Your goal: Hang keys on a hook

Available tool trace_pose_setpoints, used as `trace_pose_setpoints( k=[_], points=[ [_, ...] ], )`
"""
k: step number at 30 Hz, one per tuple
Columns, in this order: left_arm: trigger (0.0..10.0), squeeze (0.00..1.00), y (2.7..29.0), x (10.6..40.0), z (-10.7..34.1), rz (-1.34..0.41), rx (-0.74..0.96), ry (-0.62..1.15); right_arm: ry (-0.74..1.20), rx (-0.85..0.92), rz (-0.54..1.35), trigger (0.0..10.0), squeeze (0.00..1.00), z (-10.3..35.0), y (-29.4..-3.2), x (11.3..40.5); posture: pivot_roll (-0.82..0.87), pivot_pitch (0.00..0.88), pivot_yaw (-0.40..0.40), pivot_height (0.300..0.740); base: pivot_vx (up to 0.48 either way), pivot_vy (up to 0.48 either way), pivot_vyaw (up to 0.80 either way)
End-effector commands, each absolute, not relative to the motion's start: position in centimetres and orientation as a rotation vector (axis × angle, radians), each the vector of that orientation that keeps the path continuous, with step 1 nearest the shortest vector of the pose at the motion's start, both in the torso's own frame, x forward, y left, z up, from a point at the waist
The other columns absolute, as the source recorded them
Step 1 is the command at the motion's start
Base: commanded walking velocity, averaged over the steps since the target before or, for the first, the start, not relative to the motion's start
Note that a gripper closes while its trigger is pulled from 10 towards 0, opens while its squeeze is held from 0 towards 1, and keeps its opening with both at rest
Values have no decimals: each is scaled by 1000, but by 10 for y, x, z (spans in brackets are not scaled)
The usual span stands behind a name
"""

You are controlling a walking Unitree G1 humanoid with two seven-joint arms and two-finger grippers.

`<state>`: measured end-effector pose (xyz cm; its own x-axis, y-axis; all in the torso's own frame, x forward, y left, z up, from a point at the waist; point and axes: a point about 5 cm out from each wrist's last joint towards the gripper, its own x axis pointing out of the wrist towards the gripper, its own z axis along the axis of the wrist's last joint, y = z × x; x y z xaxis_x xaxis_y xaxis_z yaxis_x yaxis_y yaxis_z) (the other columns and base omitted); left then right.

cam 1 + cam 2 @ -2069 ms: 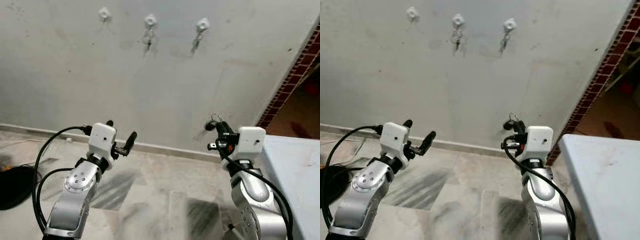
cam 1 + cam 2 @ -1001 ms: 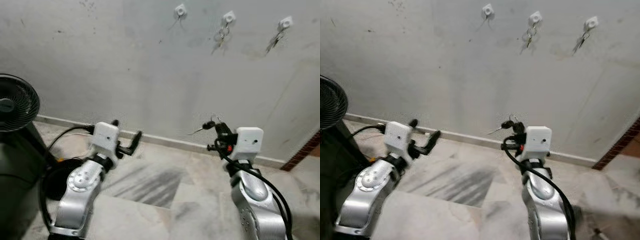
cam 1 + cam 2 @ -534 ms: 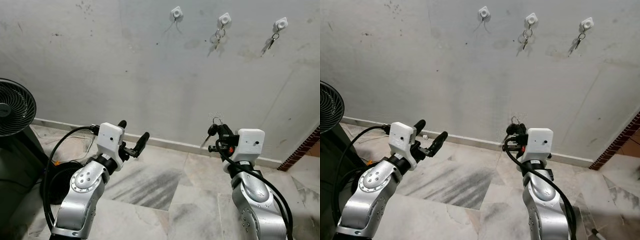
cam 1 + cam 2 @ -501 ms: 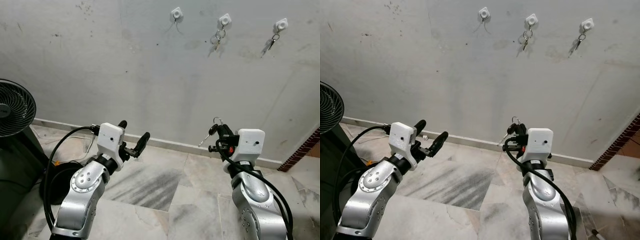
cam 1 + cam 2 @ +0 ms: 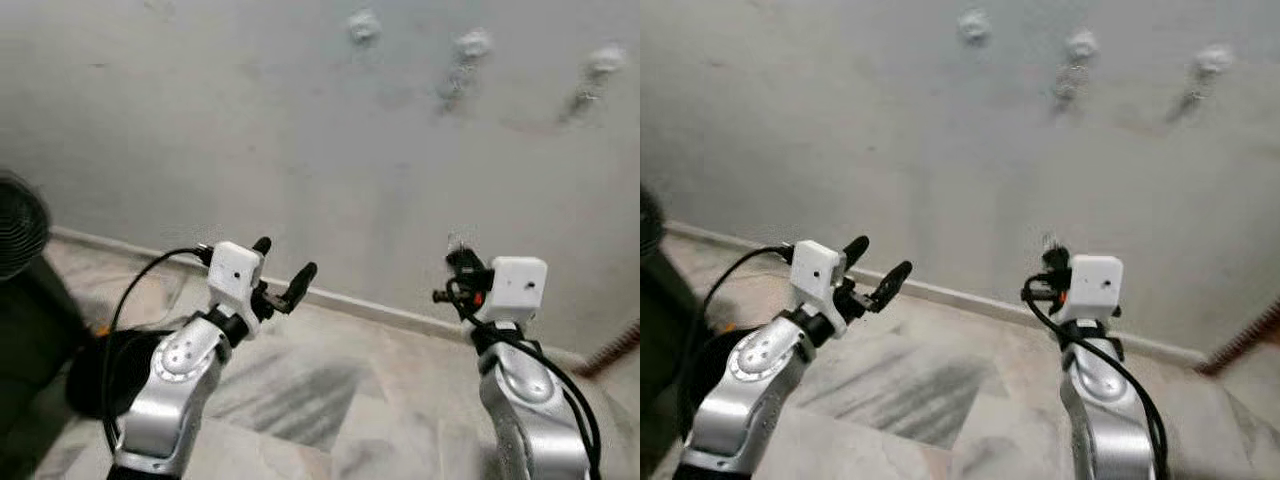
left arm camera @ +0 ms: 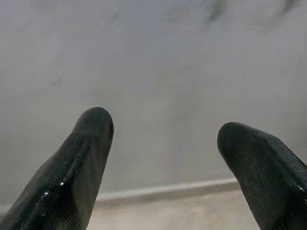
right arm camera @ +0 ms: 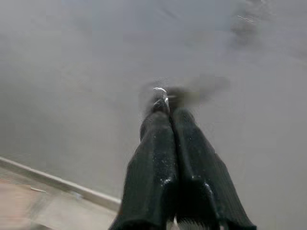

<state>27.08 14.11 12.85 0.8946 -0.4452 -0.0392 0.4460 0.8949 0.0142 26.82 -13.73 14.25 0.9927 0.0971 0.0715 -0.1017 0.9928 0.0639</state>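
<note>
Holding the keys (image 7: 160,94), your right hand (image 7: 165,112) is clamped together on them. Expect a light, loose bunch that swings; keep the ring clear above the fingertips. Your left hand (image 5: 283,273) stands apart.

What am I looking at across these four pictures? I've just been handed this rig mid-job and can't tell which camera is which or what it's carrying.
The two wide pictures come from a stereo camera on the head of a humanoid robot, looking down past its two silver arms at a grey wall and a marble floor. They are blurred. High on the wall are three hooks; the middle and right ones seem to carry something, the left looks bare.

The other two pictures look along each gripper's black fingers. The left gripper is open and holds nothing. The right gripper is shut on the keys, seen as a small metal glint at its fingertips. A dark fan stands at the left edge.
</note>
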Motion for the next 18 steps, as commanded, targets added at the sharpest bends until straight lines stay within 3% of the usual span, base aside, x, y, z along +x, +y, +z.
trace_pose_setpoints(
  k=[1, 18],
  points=[
    [10000, 0, 130, 271, 134, -496, 13, 12, -55, 40, 62, 10000, 0, 139, -150, 265, 107, 0, -28, 740, 416, 0, 0],
    [10000, 0, 130, 270, 133, -501, 12, 20, -51, 40, 73, 10000, 0, 138, -148, 265, 110, 0, -27, 740, 414, 0, 0]
  ],
)
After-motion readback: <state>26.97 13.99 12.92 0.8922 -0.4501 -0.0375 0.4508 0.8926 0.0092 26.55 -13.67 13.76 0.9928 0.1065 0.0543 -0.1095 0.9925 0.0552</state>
